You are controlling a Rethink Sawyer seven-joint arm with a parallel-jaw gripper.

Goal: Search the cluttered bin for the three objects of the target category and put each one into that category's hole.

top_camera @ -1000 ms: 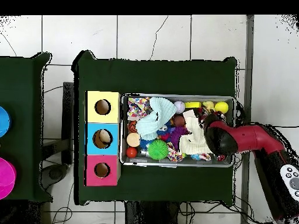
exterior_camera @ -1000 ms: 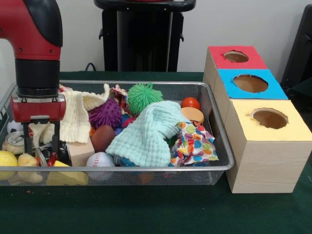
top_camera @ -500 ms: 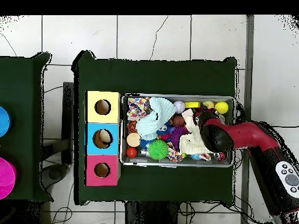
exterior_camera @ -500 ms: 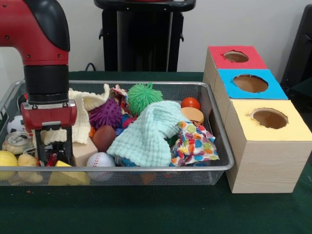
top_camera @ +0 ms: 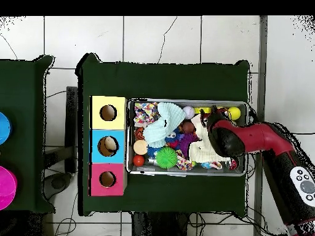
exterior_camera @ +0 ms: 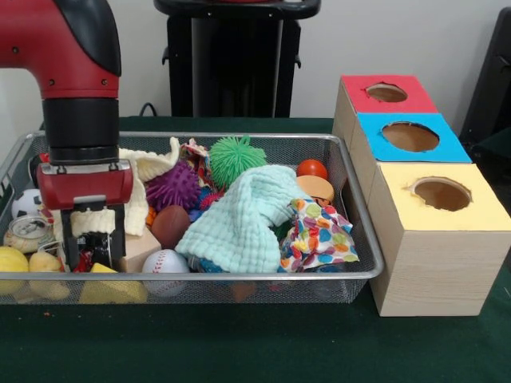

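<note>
The wire-mesh bin lies on the green table and is full of clutter; it also shows in the overhead view. My gripper is down inside the bin's left end, open, with its fingers apart over small dark and red items beside a wooden block. A pale yellow lumpy toy lies just left of the gripper, next to the smooth yellow ball. No tan-orange figure shows clearly. The red-topped hole is the farthest on the box row at the right; it also shows in the overhead view.
A cream cloth, purple spiky ball, green spiky ball, brown ball, baseball, mint cloth and patterned cloth fill the bin. The blue hole adjoins the red one, and the yellow hole is beyond the blue.
In the front view my gripper has moved right, away from the pale yellow toy toward the wooden block, and sits a little lower in the bin. It stays open.
</note>
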